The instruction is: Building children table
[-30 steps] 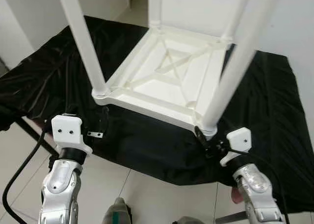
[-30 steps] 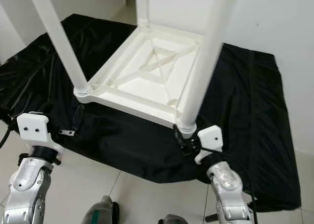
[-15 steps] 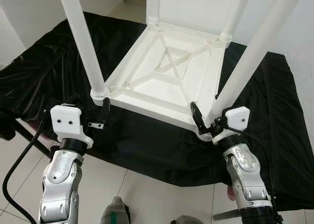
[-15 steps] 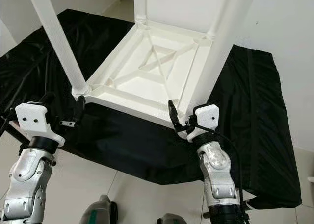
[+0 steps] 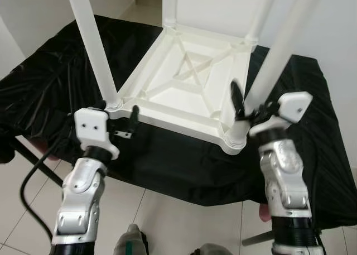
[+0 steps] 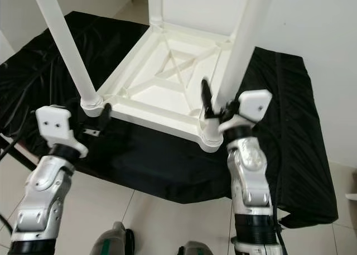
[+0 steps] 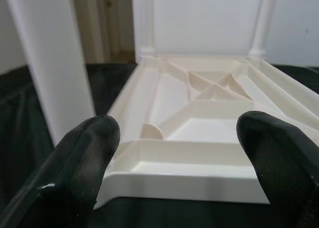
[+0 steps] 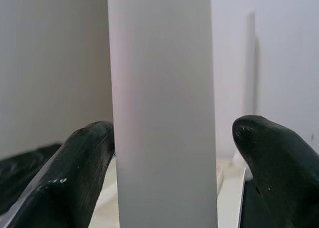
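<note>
Children's table (image 5: 189, 93), inverted on black-draped counter (image 5: 50, 82): right gripper (image 5: 245, 107) fingers open around 5-o'clock leg (image 5: 273, 59), left gripper (image 5: 120, 121) open at 7-o'clock corner; off-centre squeeze risks tipping.

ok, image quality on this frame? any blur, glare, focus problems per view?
Eye views: evenly lit; right gripper slightly motion-blurred, mild sheen on the black cloth. Left wrist view: fingers soft, upturned table fairly sharp. Right wrist view: table leg close and featureless, background washed out pale.
</note>
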Controlling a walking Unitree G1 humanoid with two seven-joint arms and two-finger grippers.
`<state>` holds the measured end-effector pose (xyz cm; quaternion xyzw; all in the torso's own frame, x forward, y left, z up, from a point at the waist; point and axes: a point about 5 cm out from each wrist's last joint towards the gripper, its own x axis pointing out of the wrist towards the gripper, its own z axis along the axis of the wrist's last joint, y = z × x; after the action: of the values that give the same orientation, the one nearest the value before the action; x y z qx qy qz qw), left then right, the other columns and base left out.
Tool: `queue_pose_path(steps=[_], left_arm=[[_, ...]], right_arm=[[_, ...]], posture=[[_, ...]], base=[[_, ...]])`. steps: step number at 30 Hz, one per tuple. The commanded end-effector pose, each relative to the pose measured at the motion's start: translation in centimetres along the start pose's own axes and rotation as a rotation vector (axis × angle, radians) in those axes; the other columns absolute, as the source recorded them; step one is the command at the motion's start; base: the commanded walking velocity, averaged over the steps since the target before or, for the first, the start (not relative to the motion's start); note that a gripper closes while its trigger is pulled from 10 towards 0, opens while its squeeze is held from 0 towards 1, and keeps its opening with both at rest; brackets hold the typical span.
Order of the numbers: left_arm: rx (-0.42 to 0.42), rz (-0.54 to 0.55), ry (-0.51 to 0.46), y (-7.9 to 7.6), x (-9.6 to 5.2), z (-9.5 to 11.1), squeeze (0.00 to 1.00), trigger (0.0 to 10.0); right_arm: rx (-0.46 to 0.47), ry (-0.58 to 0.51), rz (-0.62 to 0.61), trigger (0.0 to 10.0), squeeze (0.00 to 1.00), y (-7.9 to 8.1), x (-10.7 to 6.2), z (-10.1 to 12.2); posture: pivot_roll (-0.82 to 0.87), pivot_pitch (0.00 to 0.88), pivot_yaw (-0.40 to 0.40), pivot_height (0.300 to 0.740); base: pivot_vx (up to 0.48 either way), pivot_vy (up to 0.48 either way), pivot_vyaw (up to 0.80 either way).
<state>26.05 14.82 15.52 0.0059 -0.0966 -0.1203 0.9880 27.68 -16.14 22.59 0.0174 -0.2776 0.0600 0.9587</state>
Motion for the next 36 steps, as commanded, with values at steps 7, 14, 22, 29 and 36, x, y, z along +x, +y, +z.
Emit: queue_pose_path(steps=[7, 14, 22, 29, 36], left_arm=[[-0.035, -0.083, 0.095, -0.6, 1.2, -1.6, 0.00, 10.0], [-0.032, -0.039, 0.117, -0.5, 3.8, -1.7, 0.00, 10.0], [-0.037, -0.006, 0.149, 0.3, 5.8, -1.6, 0.00, 10.0], [-0.033, 0.106, 0.198, 1.5, 7.9, -1.9, 0.00, 10.0], [-0.005, 0.138, 0.200, 1.7, 10.5, -1.1, 0.00, 10.0]], right_arm=[[0.026, -0.035, -0.031, 10.0, 0.00, 0.1, 1.1, 0.9], [0.018, -0.052, -0.042, 10.0, 0.00, 0.3, 2.1, 1.5], [0.018, -0.061, -0.064, 10.0, 0.00, 0.5, 2.0, 1.9], [0.014, -0.073, -0.082, 10.0, 0.00, 0.6, 2.0, 2.5], [-0.012, -0.072, -0.062, 10.0, 0.00, 1.0, 1.9, 2.9]], posture=[[0.03, 0.029, -0.014, 0.740], [0.03, 0.031, -0.010, 0.740], [0.01, 0.036, 0.005, 0.740], [-0.01, 0.038, 0.009, 0.740], [-0.02, 0.042, 0.005, 0.740]], base=[[0.000, 0.000, 0.00], [0.000, 0.000, 0.00], [0.000, 0.000, 0.00], [0.000, 0.000, 0.00], [0.000, 0.000, 0.00]])
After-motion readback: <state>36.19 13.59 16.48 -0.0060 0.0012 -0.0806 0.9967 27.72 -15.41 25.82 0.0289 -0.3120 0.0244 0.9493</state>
